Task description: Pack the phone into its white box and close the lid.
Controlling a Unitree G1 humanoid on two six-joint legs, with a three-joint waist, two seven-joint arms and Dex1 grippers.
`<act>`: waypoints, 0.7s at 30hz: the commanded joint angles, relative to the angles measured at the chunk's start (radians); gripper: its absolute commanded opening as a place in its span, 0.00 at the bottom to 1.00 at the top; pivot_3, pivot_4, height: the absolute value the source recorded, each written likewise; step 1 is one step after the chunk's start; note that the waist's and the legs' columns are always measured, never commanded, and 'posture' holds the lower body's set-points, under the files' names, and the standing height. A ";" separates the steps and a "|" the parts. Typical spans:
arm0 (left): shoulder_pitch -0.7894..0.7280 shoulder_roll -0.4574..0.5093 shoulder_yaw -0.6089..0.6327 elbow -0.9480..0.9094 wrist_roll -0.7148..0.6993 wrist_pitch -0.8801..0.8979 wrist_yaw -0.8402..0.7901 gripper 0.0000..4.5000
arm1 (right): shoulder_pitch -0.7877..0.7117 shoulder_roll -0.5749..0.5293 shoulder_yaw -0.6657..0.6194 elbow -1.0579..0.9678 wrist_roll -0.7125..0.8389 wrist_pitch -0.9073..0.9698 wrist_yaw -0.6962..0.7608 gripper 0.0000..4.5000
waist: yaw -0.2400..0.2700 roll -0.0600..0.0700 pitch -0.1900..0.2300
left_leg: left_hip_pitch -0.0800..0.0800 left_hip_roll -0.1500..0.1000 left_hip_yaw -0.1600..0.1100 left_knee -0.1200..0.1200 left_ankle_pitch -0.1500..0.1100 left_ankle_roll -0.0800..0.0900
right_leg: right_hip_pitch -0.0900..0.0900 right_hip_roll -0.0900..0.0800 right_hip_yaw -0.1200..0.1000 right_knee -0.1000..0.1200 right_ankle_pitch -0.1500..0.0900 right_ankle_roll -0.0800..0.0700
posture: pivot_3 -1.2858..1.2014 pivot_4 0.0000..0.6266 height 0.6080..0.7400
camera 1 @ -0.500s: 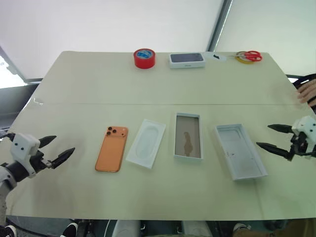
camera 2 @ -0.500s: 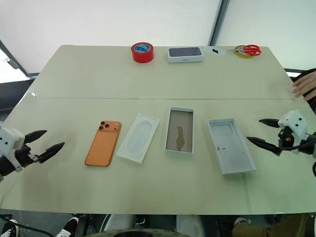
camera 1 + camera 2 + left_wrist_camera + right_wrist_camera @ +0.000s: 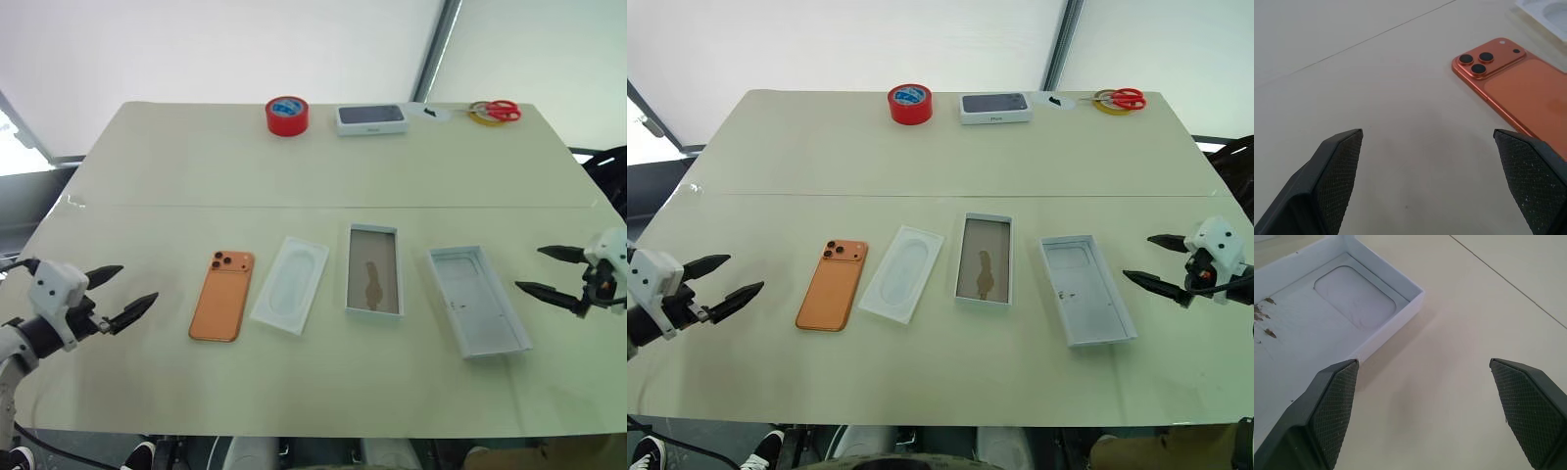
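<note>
The orange phone (image 3: 222,295) lies flat, camera side up, on the beige table (image 3: 313,176). To its right rest a flat white insert (image 3: 290,284), then the shallow white box (image 3: 373,271) with a brownish floor, then the all-white lid (image 3: 477,299), open side up. My left gripper (image 3: 118,295) hovers open at the table's left edge, left of the phone (image 3: 1518,88). Over at the right edge, my right gripper (image 3: 547,270) is open too, just right of the lid (image 3: 1312,323). Nothing is between either pair of fingers.
Along the far edge sit a red tape roll (image 3: 286,115), a closed white box with a dark top (image 3: 371,118), and red scissors on a tape ring (image 3: 495,112). A seam (image 3: 323,206) crosses the table.
The left gripper has edged slightly right toward the phone; the right gripper has shifted a little to the right, away from the lid. A hand at the right edge is gone.
</note>
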 commanded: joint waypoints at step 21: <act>-0.175 -0.020 -0.169 -0.239 -0.024 0.361 0.229 1.00 | -0.005 0.090 0.031 -0.522 0.120 0.249 -0.055 0.99 | 0.004 0.000 0.000 | 0.000 0.000 0.000 0.000 0.000 0.000 | 0.000 0.000 0.000 0.001 0.000 0.000 | 0.52 0.24 0.92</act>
